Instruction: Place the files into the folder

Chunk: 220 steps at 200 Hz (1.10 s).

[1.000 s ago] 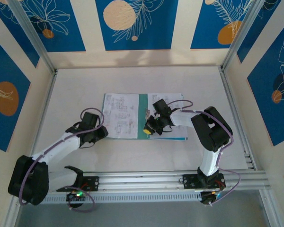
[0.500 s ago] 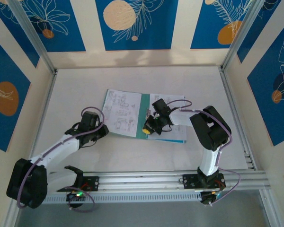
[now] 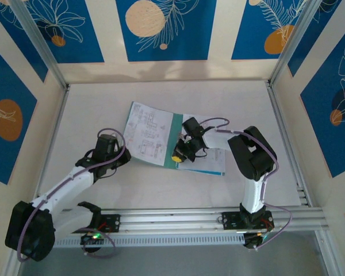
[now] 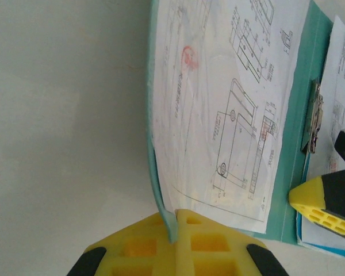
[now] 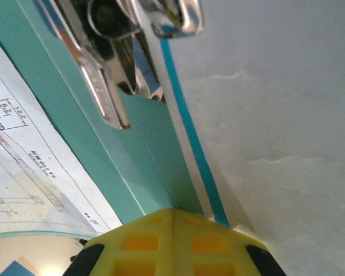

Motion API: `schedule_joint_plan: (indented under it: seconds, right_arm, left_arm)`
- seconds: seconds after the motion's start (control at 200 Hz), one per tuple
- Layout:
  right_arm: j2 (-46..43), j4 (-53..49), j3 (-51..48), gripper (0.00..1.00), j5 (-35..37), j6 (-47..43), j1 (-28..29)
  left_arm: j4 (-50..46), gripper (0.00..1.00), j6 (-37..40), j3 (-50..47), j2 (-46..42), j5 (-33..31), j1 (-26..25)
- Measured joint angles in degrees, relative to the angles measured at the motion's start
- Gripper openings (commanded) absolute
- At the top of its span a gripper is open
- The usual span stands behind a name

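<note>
While the left hand (image 4: 175, 223) pinches and the right hand (image 5: 172, 217) presses on the folder (image 3: 173, 135), it has turned clockwise.

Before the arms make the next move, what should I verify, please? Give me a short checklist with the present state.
1. Left gripper shut on the folder edge: ok.
2. Right gripper shut, pressing on the folder: ok.
3. White sheet lies on the open folder: ok.
4. Light-blue sheet fully inside: cannot tell.
5. Metal clip open: cannot tell.
6. Folder closed: not ok.
</note>
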Motion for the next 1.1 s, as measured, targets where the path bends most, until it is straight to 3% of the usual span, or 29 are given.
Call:
schedule_joint_plan:
  seconds: [0.265, 0.36, 0.43, 0.56, 0.82, 1.1]
  right_arm:
    - [-0.79, -4.5, 6.56, 0.32, 1.84, -5.33, 1.29]
    - [-3.91, -5.11, 6.97, 0.31, 2.58, -5.95, 1.09]
    - [-6.71, -5.7, 6.58, 0.25, 2.99, -6.1, 0.31]
    - [-12.72, -5.95, 1.44, 0.21, 4.5, -5.79, -4.87]
    - [-15.23, -9.42, -9.7, 0.16, 7.52, -5.25, -19.04]
    - [-10.82, -12.15, -8.5, 0.06, 8.59, -6.78, -22.84]
  left_arm:
    - [-7.74, 0.0, 2.71, 3.17, -6.84, -4.13, -1.4]
    - [-11.17, 0.0, 3.91, 4.57, -9.03, -6.21, -1.6]
    - [-13.88, 0.0, 4.96, 5.86, -10.21, -7.85, -1.81]
    - [-18.56, 0.0, 6.62, 8.48, -12.11, -11.96, -4.02]
    - [-23.12, 0.0, 8.13, 14.27, -10.54, -23.5, -18.64]
    - [-23.93, 0.0, 9.25, 22.64, 0.87, -37.75, -38.01]
